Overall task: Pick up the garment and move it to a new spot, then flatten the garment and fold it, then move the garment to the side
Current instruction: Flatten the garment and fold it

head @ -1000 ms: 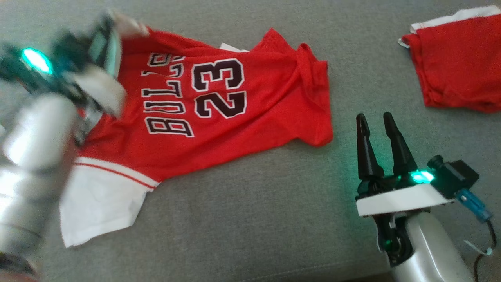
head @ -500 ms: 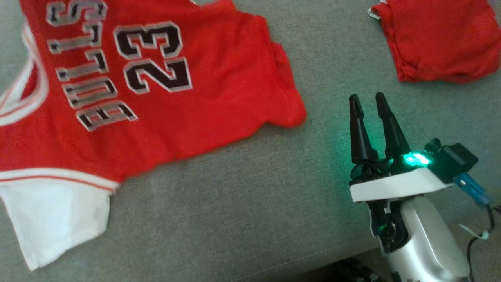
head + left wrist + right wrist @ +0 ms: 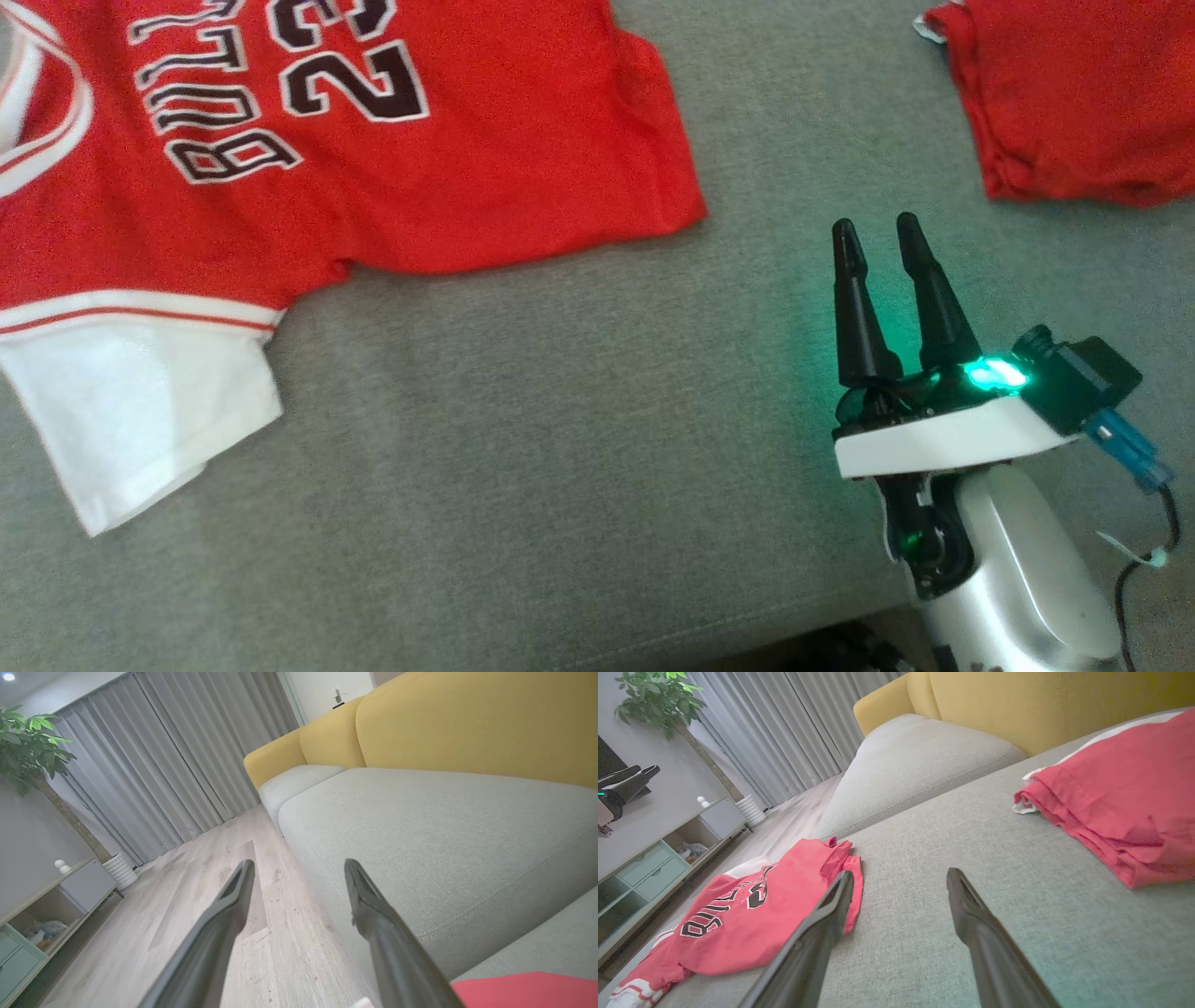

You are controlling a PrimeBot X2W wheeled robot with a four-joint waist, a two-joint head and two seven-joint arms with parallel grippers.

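The red short-sleeved jersey with black lettering (image 3: 448,168) lies spread on the grey fabric sofa cushion (image 3: 560,467) at the far left. Its long axis runs left to right, white-trimmed collar (image 3: 47,121) left, hem (image 3: 667,140) right, white sleeve (image 3: 140,411) pointing near. The right gripper (image 3: 875,224), fingers spread and empty, sits near right, apart from the hem. The left gripper (image 3: 299,864), wide and empty too, is probably nearer: what looks like the jersey's edge lies just below its fingers.

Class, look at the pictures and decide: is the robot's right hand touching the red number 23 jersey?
Apart. The head view shows a strip of bare grey sofa cushion between the right hand and the nearest edge of the jersey.
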